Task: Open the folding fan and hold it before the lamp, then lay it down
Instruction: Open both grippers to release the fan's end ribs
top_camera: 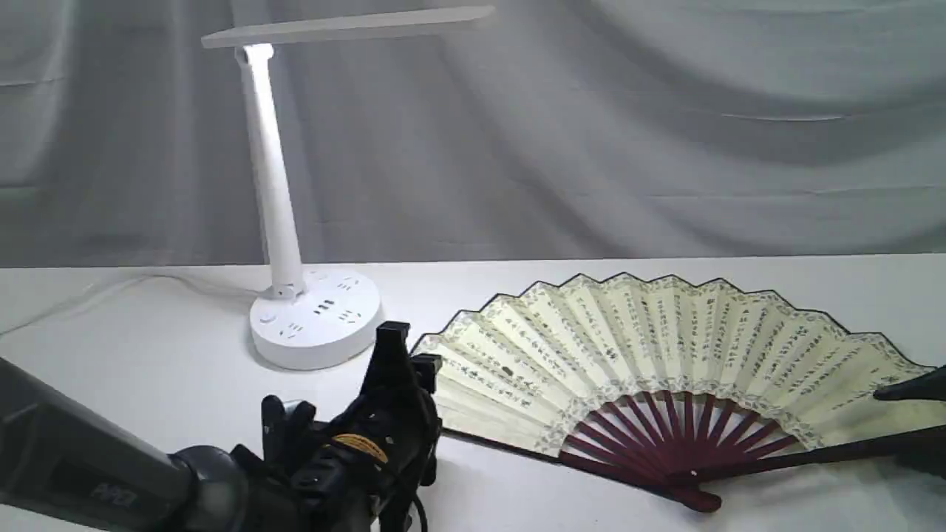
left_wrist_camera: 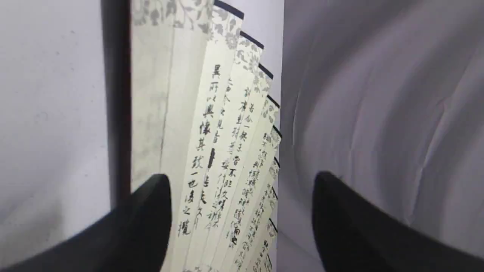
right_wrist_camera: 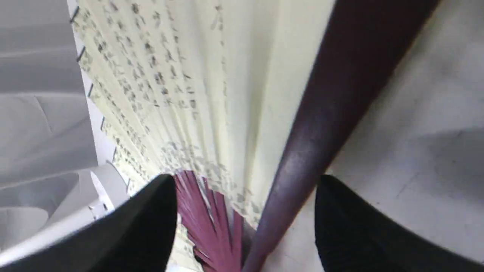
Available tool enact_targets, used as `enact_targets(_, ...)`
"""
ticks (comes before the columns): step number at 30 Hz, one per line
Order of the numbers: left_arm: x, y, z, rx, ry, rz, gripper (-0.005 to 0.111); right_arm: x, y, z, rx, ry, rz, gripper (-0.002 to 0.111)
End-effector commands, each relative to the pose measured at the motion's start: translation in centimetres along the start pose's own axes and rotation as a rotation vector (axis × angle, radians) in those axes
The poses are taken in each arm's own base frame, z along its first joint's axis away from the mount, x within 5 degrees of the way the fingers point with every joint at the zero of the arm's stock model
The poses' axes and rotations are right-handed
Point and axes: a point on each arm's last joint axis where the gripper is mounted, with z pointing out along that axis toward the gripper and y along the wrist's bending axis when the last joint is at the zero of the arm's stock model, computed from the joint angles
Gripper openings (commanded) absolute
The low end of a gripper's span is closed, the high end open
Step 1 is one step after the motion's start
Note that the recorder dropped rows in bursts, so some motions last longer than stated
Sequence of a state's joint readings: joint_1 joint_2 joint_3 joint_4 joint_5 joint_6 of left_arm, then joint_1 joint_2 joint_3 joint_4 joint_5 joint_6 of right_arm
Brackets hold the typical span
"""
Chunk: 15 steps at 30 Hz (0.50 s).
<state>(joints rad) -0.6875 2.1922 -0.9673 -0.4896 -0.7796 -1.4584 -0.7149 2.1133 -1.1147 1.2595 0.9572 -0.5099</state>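
The folding fan (top_camera: 650, 347) is laid flat on the table (top_camera: 148, 332), fully spread. Its pivot is at 6 o'clock and the cream calligraphy leaf arcs from 9 through 12 to 3 o'clock. The maroon ribs (top_camera: 680, 436) are fanned out above the pivot. The lamp (top_camera: 273, 192) stands at the fan's 10 o'clock, with its base near the leaf's 9 o'clock corner but not touching it. A grey backdrop cloth (top_camera: 665, 133) hangs behind.

Step judged: lay-down looks done, so only a clean withdrawal is left. Each tool is best lifted straight up before being pulled back, so that no pleat is dragged and the guard is not nudged. At the 9 o'clock end, care is needed that the paper edge is not snagged and the lamp base is not bumped. The fan should be left spread, not half shut.

The left tool (left_wrist_camera: 240, 175) is seen at the fan's 9 o'clock edge, jaws spread wide, nothing gripped. One finger (left_wrist_camera: 151, 211) sits over the outermost pleats beside the dark guard and the other is off past the leaf border. Contact with the paper cannot be told.

The right tool (right_wrist_camera: 244, 177) is at the 3 o'clock end, barely in the exterior view, jaws likewise wide apart. The maroon guard (right_wrist_camera: 321, 124) runs through the gap with clear space on one side only, so it is straddled rather than clamped.
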Motion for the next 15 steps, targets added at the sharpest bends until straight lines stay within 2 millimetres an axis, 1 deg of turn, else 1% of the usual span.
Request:
enact_targets(1,0.2,-0.3,0.0,0.012,0.027,0.019,0.050,0.3,1.4,-1.4,0.010,-0.035,-0.021,0.054)
enact_targets(5,0.4,-0.4,0.0,0.015,0.042,0.034,0.045,1.0,2.1,-2.4,0.053,-0.024,-0.094,0.053)
enact_targets(7,0.4,-0.8,-0.2,0.010,0.043,0.026,0.043,1.3,2.5,-2.8,0.064,-0.010,-0.126,0.053)
enact_targets(11,-0.4,-2.6,-0.6,-0.005,0.043,0.010,0.033,2.6,4.2,-3.2,0.058,0.011,-0.192,0.051)
enact_targets(15,-1.8,-4.9,-1.2,-0.048,0.103,0.103,0.022,4.2,6.1,-3.0,0.094,0.016,-0.299,0.050)
